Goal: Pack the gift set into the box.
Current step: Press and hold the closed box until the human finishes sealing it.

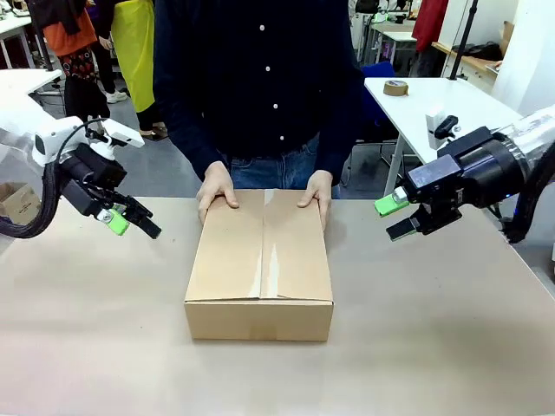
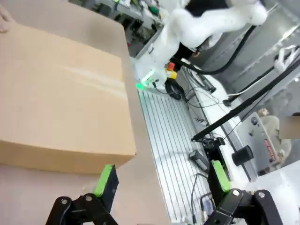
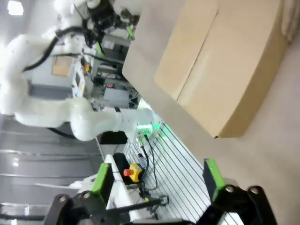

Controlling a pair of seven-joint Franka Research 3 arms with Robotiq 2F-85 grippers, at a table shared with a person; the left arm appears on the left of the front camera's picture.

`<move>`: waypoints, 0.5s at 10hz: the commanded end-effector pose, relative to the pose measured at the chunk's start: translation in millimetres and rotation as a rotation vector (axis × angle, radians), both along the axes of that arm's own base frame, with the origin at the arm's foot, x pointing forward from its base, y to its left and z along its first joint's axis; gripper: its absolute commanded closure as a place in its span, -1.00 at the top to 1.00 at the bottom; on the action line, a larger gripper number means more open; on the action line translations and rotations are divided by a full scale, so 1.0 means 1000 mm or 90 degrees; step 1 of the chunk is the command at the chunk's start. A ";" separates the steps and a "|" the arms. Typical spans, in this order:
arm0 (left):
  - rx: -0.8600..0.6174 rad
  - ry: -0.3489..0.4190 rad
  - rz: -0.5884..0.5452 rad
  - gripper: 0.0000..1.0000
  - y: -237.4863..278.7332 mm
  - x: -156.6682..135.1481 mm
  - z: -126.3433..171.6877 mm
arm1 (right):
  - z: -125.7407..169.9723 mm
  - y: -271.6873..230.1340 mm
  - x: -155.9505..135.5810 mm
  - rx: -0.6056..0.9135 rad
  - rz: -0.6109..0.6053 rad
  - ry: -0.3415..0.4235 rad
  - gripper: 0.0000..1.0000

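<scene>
— What's nearest?
— Bare table (image 1: 87,364) at 6 o'clock. Then the box (image 1: 260,269) sits mid-table, its flaps shut.
— And the grippers?
— The left gripper (image 1: 134,224) hangs at the box's 10 o'clock and the right gripper (image 1: 395,217) at 2 o'clock. Both are clear of the carton, with open table under each.
— Holding anything?
— The wrist views answer that better than the front: both are released, fingers wide apart, empty. They also show the table's edge, with a bare strip between it and the box.
— Farther off?
— The front view shows one hand (image 1: 217,191) at 11 o'clock and another hand (image 1: 316,189) at 1 o'clock, resting on the box's far edge.
</scene>
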State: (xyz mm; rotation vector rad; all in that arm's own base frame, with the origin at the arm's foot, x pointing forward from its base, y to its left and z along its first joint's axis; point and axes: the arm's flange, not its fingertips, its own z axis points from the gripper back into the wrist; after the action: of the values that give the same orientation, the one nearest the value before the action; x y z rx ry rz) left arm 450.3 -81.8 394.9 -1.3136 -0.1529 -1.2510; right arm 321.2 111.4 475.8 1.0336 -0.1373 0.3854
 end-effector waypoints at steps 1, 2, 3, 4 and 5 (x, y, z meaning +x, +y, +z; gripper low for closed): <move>0.009 0.098 0.059 1.00 0.050 -0.008 0.024 | 0.020 -0.046 -0.005 0.018 -0.058 0.096 1.00; 0.009 0.098 0.059 1.00 0.050 -0.008 0.024 | 0.020 -0.046 -0.005 0.018 -0.058 0.096 1.00; 0.004 0.031 0.021 1.00 0.019 -0.002 0.004 | 0.003 -0.017 0.000 0.007 -0.020 0.029 1.00; -0.149 -0.144 0.133 1.00 0.003 0.009 0.006 | -0.009 0.013 0.035 0.048 0.071 -0.136 1.00; -0.244 -0.211 0.146 1.00 -0.003 0.011 0.004 | -0.021 0.027 0.056 0.100 0.066 -0.226 1.00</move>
State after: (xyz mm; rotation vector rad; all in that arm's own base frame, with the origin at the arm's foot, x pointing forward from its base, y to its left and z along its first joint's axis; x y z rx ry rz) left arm 466.3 -63.5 408.1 -1.3640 -0.4726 -1.1379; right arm 339.9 113.1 476.6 1.0593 -0.2667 0.4945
